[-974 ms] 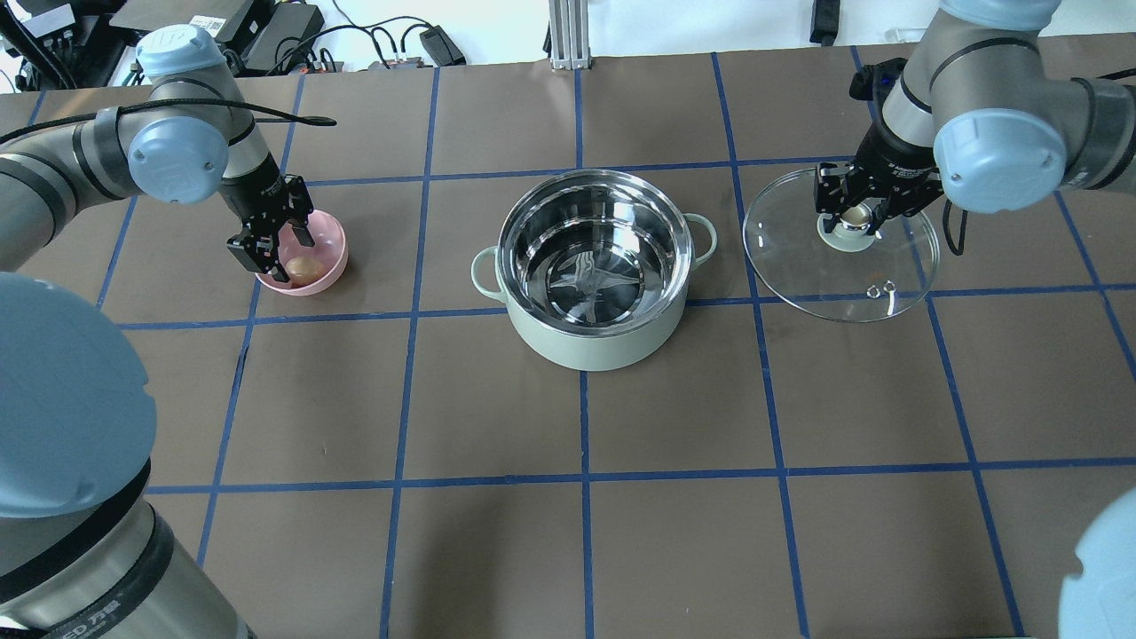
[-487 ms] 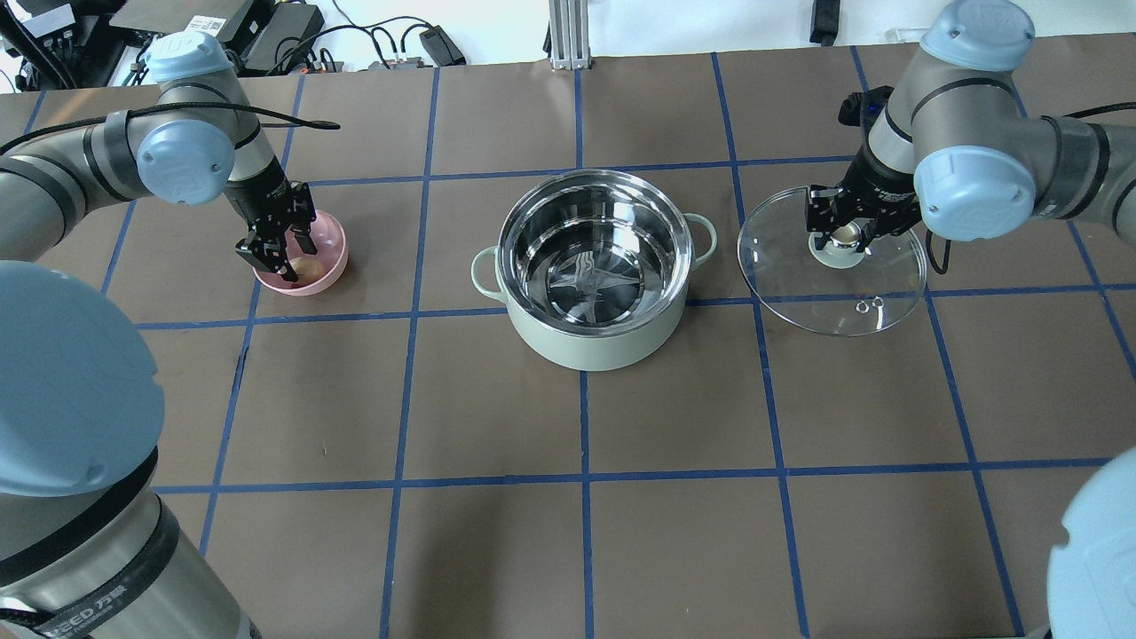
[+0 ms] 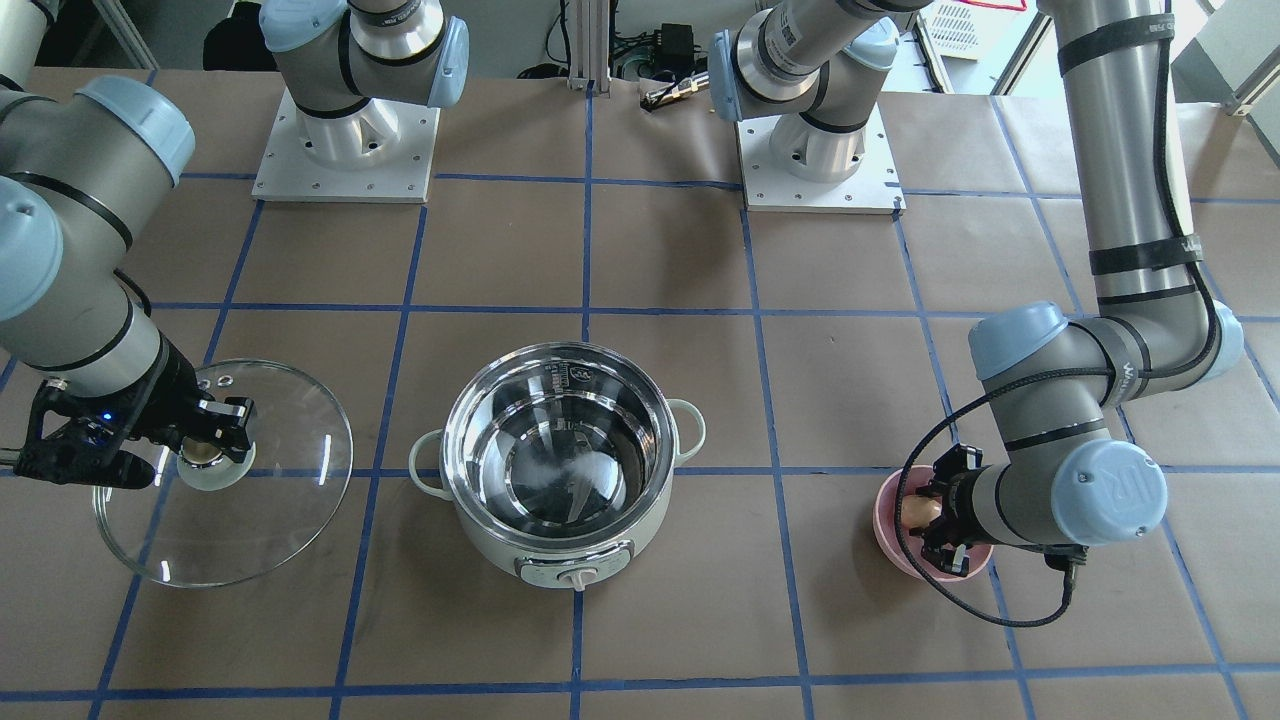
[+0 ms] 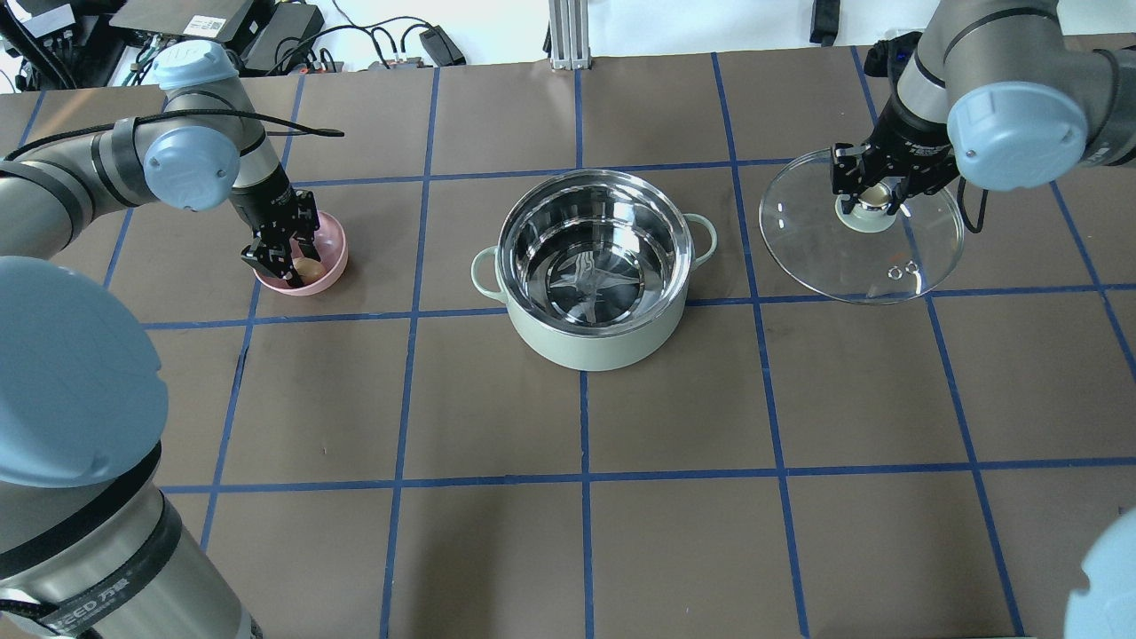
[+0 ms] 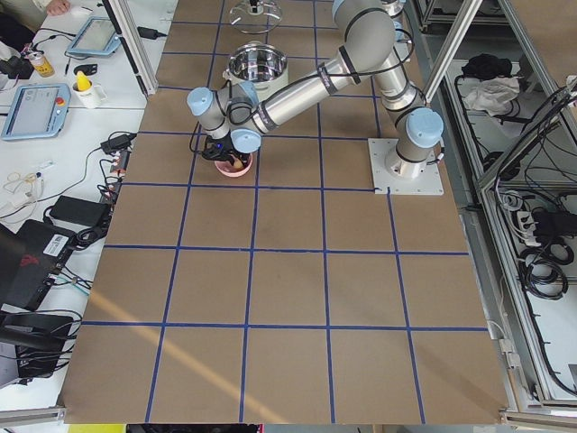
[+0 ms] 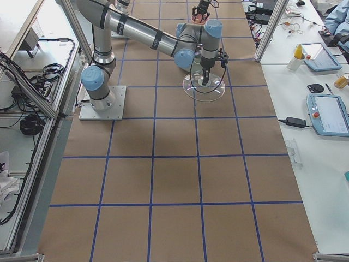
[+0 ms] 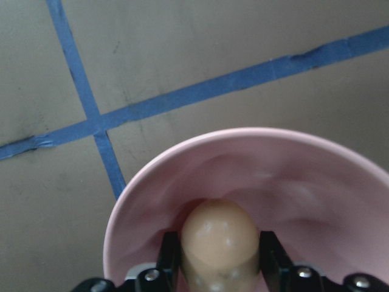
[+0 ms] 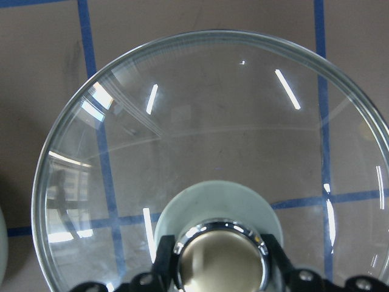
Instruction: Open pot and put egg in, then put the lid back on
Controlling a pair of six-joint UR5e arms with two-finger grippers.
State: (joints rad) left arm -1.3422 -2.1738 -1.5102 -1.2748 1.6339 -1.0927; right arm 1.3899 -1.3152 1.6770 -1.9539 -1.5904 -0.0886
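Observation:
The pot (image 4: 586,342) stands open at the table's centre, its steel inside empty; it also shows in the front view (image 3: 500,545). The egg (image 4: 309,266) lies in a pink bowl (image 4: 330,238). My left gripper (image 4: 297,264) is down in the bowl, its fingers against both sides of the egg (image 7: 219,234). My right gripper (image 4: 874,197) is shut on the beige knob (image 8: 222,258) of the glass lid (image 4: 887,262) and holds it to the right of the pot. The lid (image 3: 270,490) is apart from the pot.
The pot's dial (image 3: 572,577) faces away from the robot. The pink bowl (image 3: 900,550) sits about one grid square to the left of the pot. Blue tape lines grid the brown table. The arm bases (image 3: 345,150) stand at the robot's edge.
My left gripper has come down into the pink bowl and closed around the egg. My right gripper has carried the lid farther right and away from the robot.

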